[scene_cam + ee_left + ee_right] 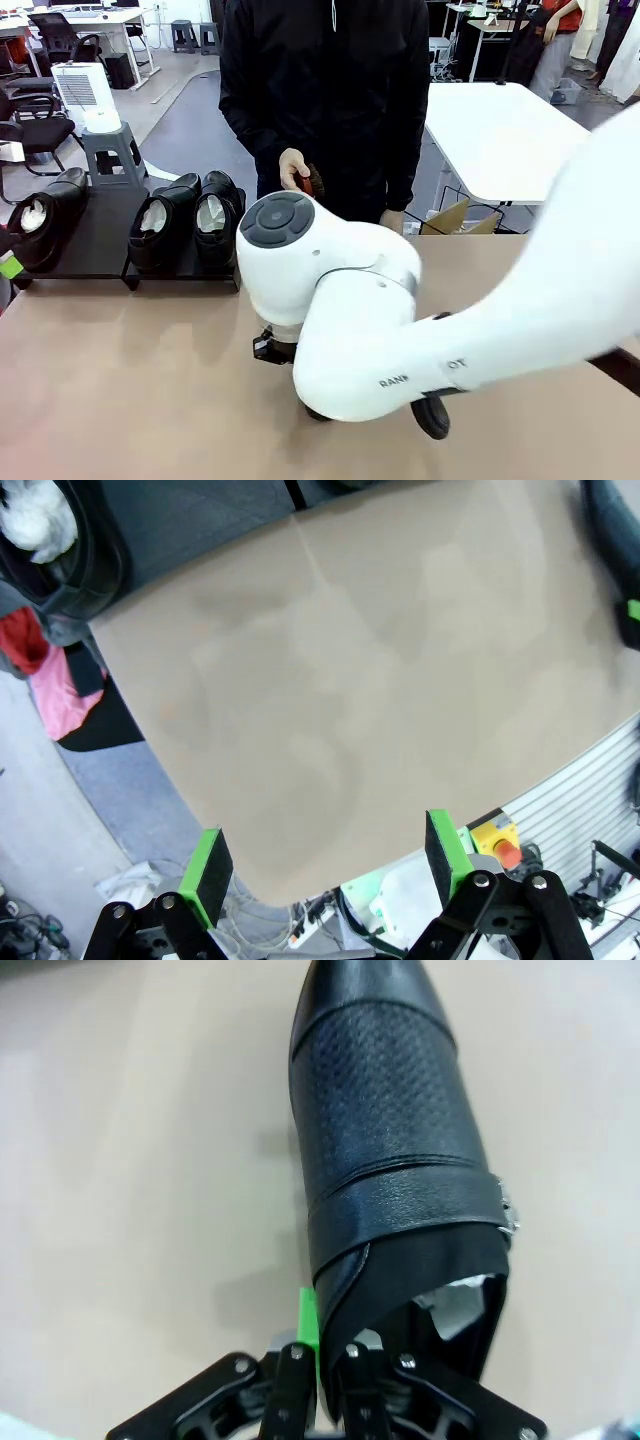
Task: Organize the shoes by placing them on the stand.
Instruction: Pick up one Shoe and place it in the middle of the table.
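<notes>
Three black shoes with white paper inside stand on the low black stand (100, 240): one at the far left (45, 225) and two side by side (165, 225) (215, 212). My right gripper (325, 1350) is shut on the side edge of a fourth black shoe (390, 1130), at its opening, over the tan table. In the front view my right arm (340, 300) hides that shoe. My left gripper (328, 860) is open and holds nothing, over the table's near edge. A stuffed shoe (50, 530) and the stand (200, 520) lie beyond it.
The person stands at the far side holding a small reddish-brown brush (312, 182). My white right arm fills the table's middle. A white table (500, 130) and a cardboard box (455, 218) stand behind on the right. A grey stool (105, 150) stands behind the stand.
</notes>
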Tool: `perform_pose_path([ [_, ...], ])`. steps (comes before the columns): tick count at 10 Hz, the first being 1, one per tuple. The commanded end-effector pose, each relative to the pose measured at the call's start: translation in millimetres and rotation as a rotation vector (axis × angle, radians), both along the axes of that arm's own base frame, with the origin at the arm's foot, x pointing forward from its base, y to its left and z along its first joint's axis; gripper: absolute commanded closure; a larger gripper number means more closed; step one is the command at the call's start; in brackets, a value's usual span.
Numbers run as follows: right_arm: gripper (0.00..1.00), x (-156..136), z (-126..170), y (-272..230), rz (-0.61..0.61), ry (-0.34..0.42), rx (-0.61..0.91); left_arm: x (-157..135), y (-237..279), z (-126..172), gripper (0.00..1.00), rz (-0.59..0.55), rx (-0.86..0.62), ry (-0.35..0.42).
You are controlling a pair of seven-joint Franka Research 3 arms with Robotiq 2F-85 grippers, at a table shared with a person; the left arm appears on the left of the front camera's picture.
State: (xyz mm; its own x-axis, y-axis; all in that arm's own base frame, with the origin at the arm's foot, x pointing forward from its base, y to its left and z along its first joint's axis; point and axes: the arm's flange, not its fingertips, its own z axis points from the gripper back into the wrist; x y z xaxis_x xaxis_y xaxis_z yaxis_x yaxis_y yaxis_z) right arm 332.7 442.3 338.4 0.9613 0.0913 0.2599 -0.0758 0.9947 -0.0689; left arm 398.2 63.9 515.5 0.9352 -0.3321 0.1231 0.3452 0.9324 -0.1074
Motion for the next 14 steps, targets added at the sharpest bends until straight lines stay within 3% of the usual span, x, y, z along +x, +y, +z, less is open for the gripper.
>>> perform_pose_path([
  [1,0.97,23,-6,18,-0.032,0.007,0.029,-2,1,-1,0.00,0.004,-0.011,-0.003],
  [3,0.59,21,-5,14,-0.035,0.020,0.058,-2,1,-1,0.00,0.004,-0.011,-0.003],
  [6,0.04,7,29,-3,-0.076,-0.002,0.109,-2,1,-1,0.00,0.004,-0.011,-0.003],
  [10,0.00,-12,61,-21,-0.057,-0.003,0.138,-2,1,-1,0.00,0.004,-0.011,-0.003],
  [12,0.00,-18,59,-32,-0.030,0.010,0.195,-2,1,-1,0.00,0.004,-0.011,-0.003],
  [14,0.00,-12,62,-13,-0.079,-0.019,0.129,-2,1,-1,0.00,0.004,-0.011,-0.003],
])
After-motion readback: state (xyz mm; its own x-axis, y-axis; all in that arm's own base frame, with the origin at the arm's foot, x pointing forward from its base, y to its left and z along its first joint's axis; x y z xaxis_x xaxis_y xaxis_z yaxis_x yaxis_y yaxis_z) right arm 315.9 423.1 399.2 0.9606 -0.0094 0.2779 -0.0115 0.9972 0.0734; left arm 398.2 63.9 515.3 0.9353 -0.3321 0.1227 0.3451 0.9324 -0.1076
